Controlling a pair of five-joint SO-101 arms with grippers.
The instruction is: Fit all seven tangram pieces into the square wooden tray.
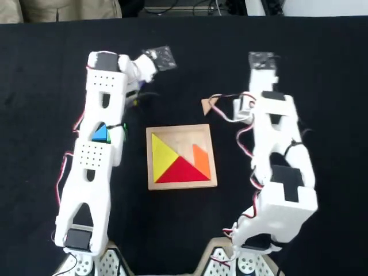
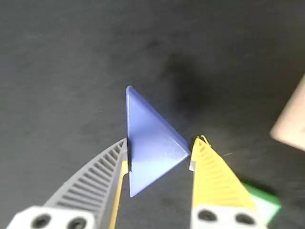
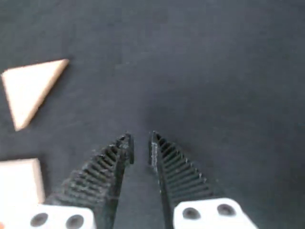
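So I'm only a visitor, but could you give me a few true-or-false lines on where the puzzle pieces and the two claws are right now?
1. The left gripper is clamped on a blue triangle. True.
2. The wooden tray is full. False: it holds three pieces, a yellow triangle, a red triangle and an orange piece, and bare wood shows above them.
3. The right gripper carries the tan triangle. False: that triangle lies on the black cloth, apart from the gripper, which has nothing between its fingers.
4. In the tray, the red triangle lies against the yellow one. True.
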